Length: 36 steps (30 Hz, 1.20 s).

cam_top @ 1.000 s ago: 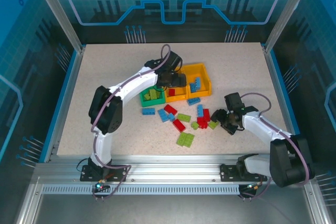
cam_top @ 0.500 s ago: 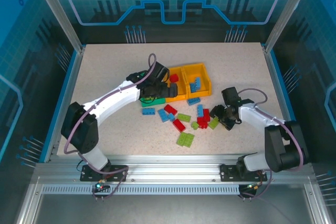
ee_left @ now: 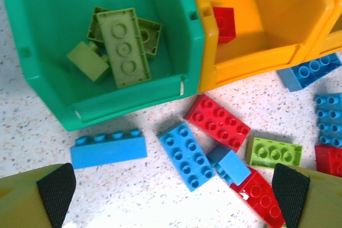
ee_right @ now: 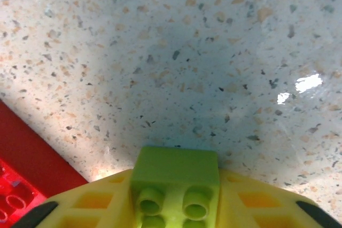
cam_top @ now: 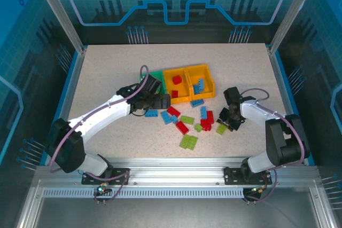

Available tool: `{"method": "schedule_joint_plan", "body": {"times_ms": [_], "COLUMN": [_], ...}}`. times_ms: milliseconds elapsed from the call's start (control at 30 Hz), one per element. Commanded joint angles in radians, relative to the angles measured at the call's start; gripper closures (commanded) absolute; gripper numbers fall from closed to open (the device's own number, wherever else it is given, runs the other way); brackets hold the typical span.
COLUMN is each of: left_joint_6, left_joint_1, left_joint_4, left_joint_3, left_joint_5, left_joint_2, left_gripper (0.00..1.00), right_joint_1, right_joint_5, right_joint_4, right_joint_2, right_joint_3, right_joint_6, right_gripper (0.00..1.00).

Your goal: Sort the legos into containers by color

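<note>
where the bins are sitting: green bin, middle orange-yellow bin and right orange-yellow bin are standing side by side, touching, in a row at the far middle of the table.
bin contents: i am seeing lime bricks lying in the green bin, red bricks in the middle one and blue bricks in the right one.
loose scatter: red, blue and lime pieces are lying on the table just in front of the bins. a long blue brick is lying just outside the green bin's near wall, and a red two-by-four is lying beside a blue two-by-four.
left gripper: hanging above the table just in front of the green bin.
left pads: standing spread wide on the wrist feed, with the scatter showing between them on the table below.
right gripper: reaching down at the right end of the scatter, well apart from the bins.
right fingers: pinching a lime brick, with speckled table lying beyond it and a red brick showing just to its left.
contact with table: i am not managing to tell whether the held brick is touching.
</note>
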Motion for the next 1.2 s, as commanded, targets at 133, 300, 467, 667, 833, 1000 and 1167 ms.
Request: {"method": "schedule_joint_plan", "body": {"times_ms": [133,300,467,667,833,1000,1167], "left_joint_6": [-0.016,-0.063,-0.115,-0.173,-0.211,-0.23,-0.228], "left_joint_1": [0.004,0.042,0.08,0.115,0.131,0.132,0.132], "left_joint_4": [-0.004,-0.035,-0.057,-0.094,-0.118,-0.107,-0.11], "left_joint_3": [-0.103,-0.167,-0.245,-0.316,-0.346,-0.37,-0.374], "left_joint_5": [-0.101,-0.145,-0.15,-0.113,-0.084,-0.054,-0.03], "left_joint_2": [-0.107,-0.182,-0.264,-0.306,-0.296,-0.294,-0.292], "left_gripper": [0.01,0.01,0.01,0.01,0.01,0.01,0.01], "right_joint_1": [0.011,0.09,0.244,0.399,0.44,0.459,0.46], "right_joint_5": [0.015,-0.006,-0.135,-0.175,-0.222,-0.23,-0.225], "right_joint_4": [-0.081,-0.117,-0.027,-0.055,-0.065,-0.13,-0.22], "right_joint_2": [-0.108,-0.161,-0.006,0.311,0.524,0.733,0.912], "right_joint_3": [0.091,0.238,0.484,0.88,1.111,1.364,1.595], "right_joint_6": [-0.02,-0.044,-0.112,-0.178,-0.174,-0.154,-0.14], "right_gripper": [0.76,0.74,0.73,0.73,0.73,0.72,0.67]}}
